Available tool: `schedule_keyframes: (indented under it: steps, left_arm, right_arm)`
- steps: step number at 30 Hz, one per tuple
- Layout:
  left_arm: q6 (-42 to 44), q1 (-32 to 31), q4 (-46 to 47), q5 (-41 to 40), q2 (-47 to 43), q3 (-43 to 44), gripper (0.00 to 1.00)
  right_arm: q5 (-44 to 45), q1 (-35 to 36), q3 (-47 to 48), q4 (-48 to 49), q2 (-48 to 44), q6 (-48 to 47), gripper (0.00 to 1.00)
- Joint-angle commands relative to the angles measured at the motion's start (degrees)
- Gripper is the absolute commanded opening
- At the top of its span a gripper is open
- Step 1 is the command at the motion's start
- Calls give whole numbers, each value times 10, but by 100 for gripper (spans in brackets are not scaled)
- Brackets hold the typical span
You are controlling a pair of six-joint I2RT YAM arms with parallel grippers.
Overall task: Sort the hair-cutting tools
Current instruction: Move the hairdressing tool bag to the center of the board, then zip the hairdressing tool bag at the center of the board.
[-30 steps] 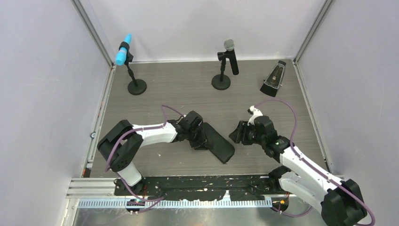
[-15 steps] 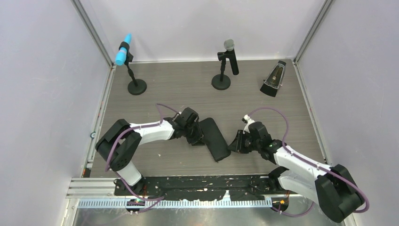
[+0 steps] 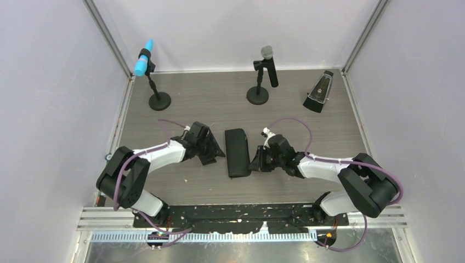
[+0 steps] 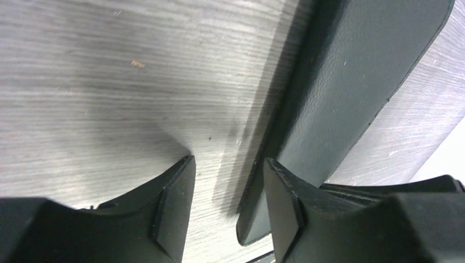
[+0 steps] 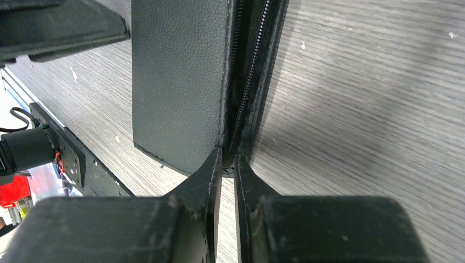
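I see the black zippered case [image 3: 237,152] lying flat on the tabletop [image 3: 307,126], about in the middle between my two arms, with its long side pointing away from me. My right claw [image 5: 225,159] is almost closed, with only a thin gap between the fingers, and the tips are at the near corner of the case, right on the zipper line [image 5: 248,76]; I cannot tell if a zipper pull is between them, because nothing like a tab is visible there. My left claw [image 4: 227,181] is partly open and holds nothing; its right finger [image 4: 282,192] is against the left edge of the case and the other finger stands on bare wood. The case looks only partly unzipped, so the hair-cutting tools, if they are inside, are hidden from me. The main risk I see is that the right claw closes only on the zipper teeth or on the leather-like edge, and then slips off when I pull. The second risk is that the case slides or turns on the smooth wood, because the left claw only touches its side and does not press it down. If I pull hard with the right one, the case can rotate away from the left arm. The microphone stands [image 3: 257,94] and the metronome [image 3: 319,92] are well apart, so I do not worry about them.
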Motion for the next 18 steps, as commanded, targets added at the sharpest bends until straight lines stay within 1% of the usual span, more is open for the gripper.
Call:
schedule_keyframes:
  steps: [1,7,10,12,15,18]
  left_arm:
    - [29,1,18,18,-35,-40,54]
    - [15,-13,79,77,-31,-39,54]
    - [6,-25,102,81,-29,-37,53]
    - [6,-33,102,73,-18,-34,52]
    - [-2,-47,109,76,9,-27,48]
    - [-10,-65,108,66,31,-14,40]
  right_arm:
    - [33,2,21,10,15,-5,15]
    - [33,2,24,6,19,-13,15]
    - [32,2,24,5,19,-15,15]
    - [34,3,23,4,16,-18,16]
    - [39,5,27,-7,8,-28,17]
    - [55,18,34,-20,-7,-36,19]
